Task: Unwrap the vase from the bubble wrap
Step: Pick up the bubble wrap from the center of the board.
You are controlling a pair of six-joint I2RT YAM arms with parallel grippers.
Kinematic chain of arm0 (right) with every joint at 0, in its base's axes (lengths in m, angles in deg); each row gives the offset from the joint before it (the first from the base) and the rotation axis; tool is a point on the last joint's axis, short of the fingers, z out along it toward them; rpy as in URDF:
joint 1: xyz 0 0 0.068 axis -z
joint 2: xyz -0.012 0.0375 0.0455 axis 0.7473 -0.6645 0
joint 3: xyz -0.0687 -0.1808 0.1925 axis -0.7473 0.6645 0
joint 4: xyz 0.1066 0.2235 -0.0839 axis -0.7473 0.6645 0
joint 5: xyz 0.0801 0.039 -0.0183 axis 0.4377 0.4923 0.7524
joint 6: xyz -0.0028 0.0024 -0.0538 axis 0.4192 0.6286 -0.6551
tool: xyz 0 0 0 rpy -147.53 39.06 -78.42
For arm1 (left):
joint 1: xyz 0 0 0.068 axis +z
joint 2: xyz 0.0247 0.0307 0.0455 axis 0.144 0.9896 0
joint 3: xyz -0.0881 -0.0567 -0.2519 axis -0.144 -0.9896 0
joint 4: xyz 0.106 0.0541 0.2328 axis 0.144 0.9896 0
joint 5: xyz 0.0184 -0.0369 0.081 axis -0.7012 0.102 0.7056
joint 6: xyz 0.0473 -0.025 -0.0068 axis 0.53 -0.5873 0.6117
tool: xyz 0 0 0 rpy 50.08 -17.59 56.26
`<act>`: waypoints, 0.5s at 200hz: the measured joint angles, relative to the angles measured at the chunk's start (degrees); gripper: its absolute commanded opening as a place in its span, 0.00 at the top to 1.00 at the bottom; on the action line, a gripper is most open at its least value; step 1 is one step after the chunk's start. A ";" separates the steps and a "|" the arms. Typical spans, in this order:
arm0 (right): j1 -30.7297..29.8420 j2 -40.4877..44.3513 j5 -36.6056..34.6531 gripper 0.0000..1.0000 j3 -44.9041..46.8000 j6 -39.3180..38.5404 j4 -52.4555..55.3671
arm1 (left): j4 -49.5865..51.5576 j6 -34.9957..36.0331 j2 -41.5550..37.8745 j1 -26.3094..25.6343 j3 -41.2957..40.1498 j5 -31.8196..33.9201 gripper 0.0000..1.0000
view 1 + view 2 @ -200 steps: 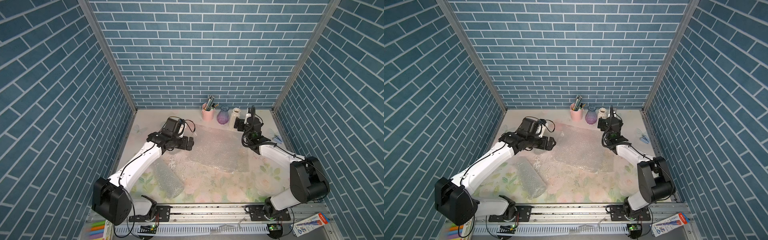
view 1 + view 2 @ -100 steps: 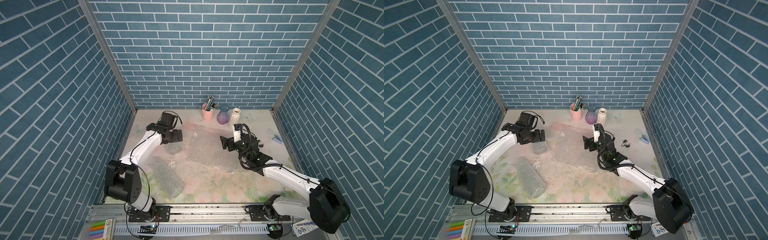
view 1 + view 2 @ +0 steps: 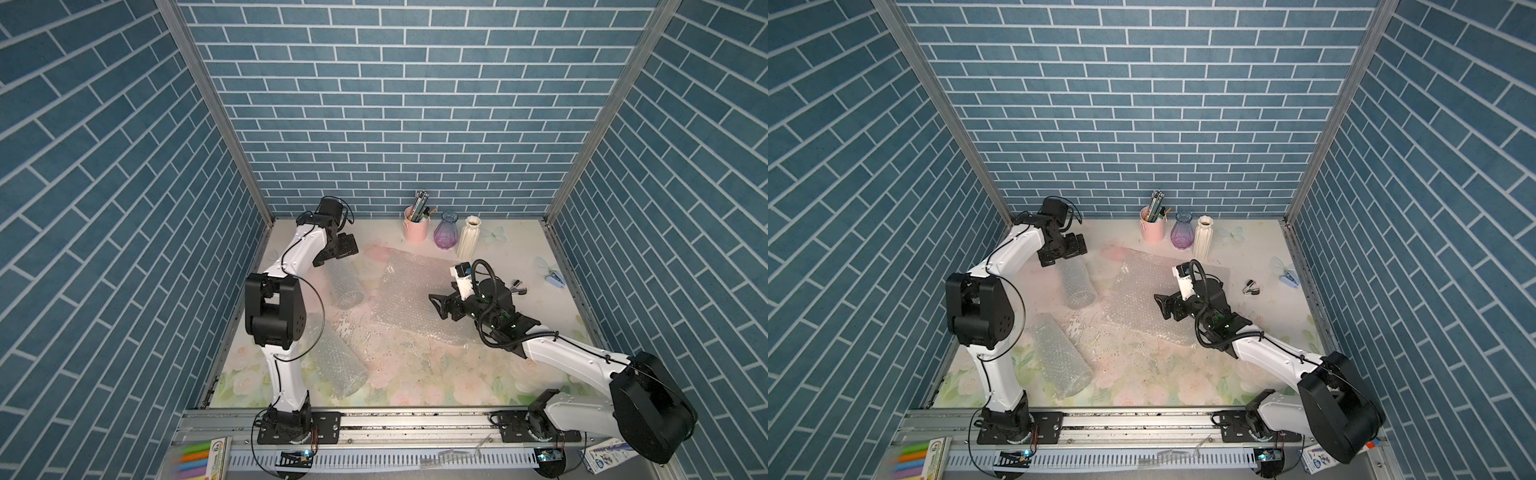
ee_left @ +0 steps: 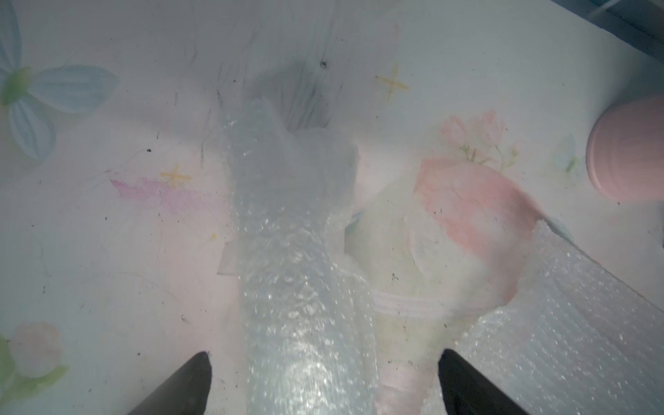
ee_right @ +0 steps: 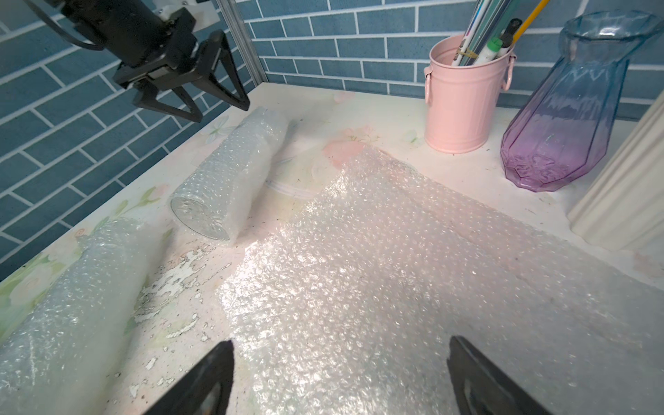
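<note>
The left pincer (image 3: 336, 259) hangs with its jaws wide apart and nothing between them, just above the far end of a small bubble wrap roll (image 3: 345, 282) that lies on the tabletop (image 3: 415, 374). In the left wrist view the roll (image 4: 294, 287) runs straight out from between the fingers (image 4: 179, 388). Its end facing the right pincer (image 3: 436, 306) shows what seems to be a clear glass base (image 5: 199, 219), though the wrap blurs it.

The right pincer is also spread wide and grips nothing. It hovers low over a flat bubble wrap sheet (image 3: 415, 299), which stretches ahead of it. A larger bubble wrap roll (image 3: 336, 357) lies off to its side, nearer the left arm's base. Beyond the sheet from the right pincer stand a pink cup (image 5: 460, 100), a purple vase (image 5: 560, 129) and a white ribbed vase (image 3: 467, 237).
</note>
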 measured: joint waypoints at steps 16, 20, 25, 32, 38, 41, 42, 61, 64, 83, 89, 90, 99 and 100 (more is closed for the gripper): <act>-0.04 -0.59 0.48 0.07 0.00 0.00 -0.26 | 1.07 -0.15 2.95 1.03 2.91 -0.57 0.00; -0.04 -0.81 0.59 0.07 0.00 0.00 -0.26 | 1.33 -0.17 3.72 1.38 3.50 -0.87 0.00; -0.04 -1.05 0.70 0.07 0.00 0.00 -0.26 | 1.70 -0.20 4.46 1.75 4.17 -1.22 0.00; -0.04 -1.46 0.90 0.07 -0.02 0.00 -0.28 | 2.05 -0.22 5.44 2.29 5.05 -1.73 0.00; -0.04 -1.79 1.03 0.07 -0.02 0.00 -0.28 | 2.34 -0.22 6.32 2.82 5.88 -2.32 0.00; -0.04 -2.01 1.11 0.07 -0.04 0.00 -0.26 | 2.49 -0.22 6.69 3.10 6.27 -2.58 0.00; -0.04 -2.05 1.14 0.07 -0.07 0.00 -0.26 | 2.54 -0.22 6.86 3.21 6.45 -2.73 0.00; -0.04 -3.37 1.57 0.07 -0.22 0.00 -0.22 | 2.93 -0.22 8.74 4.79 7.56 -3.91 0.00; -0.04 -3.56 1.62 0.07 -0.24 0.02 -0.26 | 3.02 -0.22 8.94 4.96 7.63 -4.07 0.01; -0.04 -4.79 1.99 0.07 -0.63 0.02 -0.22 | 3.69 -0.13 10.19 5.99 8.04 -4.72 0.00; -0.04 -5.16 2.05 0.07 -0.79 0.02 -0.20 | 3.80 0.00 10.60 6.16 8.13 -4.90 0.00; -0.04 -5.18 2.05 0.07 -0.81 0.02 -0.22 | 3.85 0.02 10.71 6.19 8.20 -4.90 0.00; -0.04 -5.77 2.19 0.08 -1.16 0.04 -0.22 | 4.13 0.13 11.37 6.25 8.46 -5.27 0.00; -0.04 -5.84 2.23 0.07 -1.22 0.02 -0.22 | 4.13 0.13 11.43 6.27 8.48 -5.29 0.00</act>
